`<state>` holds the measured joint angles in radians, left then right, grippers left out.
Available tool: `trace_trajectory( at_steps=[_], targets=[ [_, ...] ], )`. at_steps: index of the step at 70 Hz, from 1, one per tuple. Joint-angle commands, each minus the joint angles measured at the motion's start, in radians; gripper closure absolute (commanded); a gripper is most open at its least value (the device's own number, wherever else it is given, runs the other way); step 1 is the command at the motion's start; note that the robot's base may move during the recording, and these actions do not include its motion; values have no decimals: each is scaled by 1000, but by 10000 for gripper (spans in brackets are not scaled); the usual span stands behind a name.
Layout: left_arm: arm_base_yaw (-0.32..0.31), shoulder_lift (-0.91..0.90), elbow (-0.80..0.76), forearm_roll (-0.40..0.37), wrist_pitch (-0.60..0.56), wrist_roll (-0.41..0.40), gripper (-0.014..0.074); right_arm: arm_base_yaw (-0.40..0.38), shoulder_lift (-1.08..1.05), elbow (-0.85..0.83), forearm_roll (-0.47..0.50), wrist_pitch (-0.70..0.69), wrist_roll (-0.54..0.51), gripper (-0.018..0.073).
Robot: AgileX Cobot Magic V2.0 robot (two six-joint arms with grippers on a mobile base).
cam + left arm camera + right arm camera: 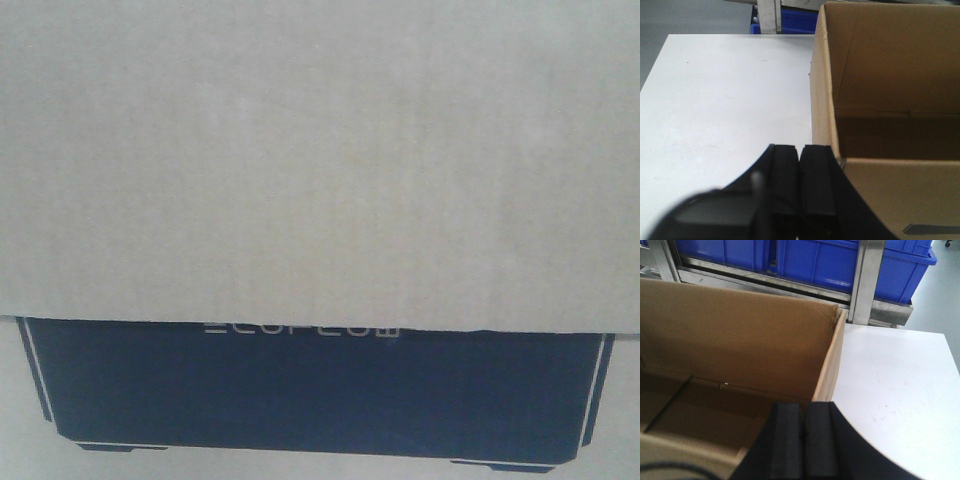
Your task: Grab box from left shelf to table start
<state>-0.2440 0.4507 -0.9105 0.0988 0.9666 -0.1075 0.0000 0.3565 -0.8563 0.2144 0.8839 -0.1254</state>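
One box [740, 340], two blue bins [840, 265]

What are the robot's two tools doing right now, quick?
Left tool: closed, pads together, nothing between them, beside the box.
Right tool: closed, empty, at the box's right wall.

The box [320, 160] is filling the whole front view, running off every edge and hiding whatever lies behind it. A cardboard flap is covering the top of its dark printed panel [310, 390], slicing through the white lettering [302, 328], which is too blurred to read.

In the left wrist view the box is running off the right and bottom edges, and the left pincer [799, 185] is being cropped at the bottom.

In the right wrist view the blue bins [805, 260] are being cut off at the top, and the worktop [900, 390] is running off the right edge.
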Motion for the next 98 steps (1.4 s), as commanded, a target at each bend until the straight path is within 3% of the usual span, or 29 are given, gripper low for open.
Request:
trace_trajectory(
  at_steps=[1,25,33,98],
  targets=[
    [-3,-67,58,14,-137,-5,696,-1,-76,50,-2,-108,0,503],
    [-3,-354,346,19,-323,-5,696,-1,-376,291,-3,-201,-1,503],
    [-3,-415,393,21,-381,-5,696,-1,-368,303,-3,-201,-1,503],
    [-3,-434,422,15,-378,-5,696,-1,-368,303,-3,-200,-1,503]
  ],
)
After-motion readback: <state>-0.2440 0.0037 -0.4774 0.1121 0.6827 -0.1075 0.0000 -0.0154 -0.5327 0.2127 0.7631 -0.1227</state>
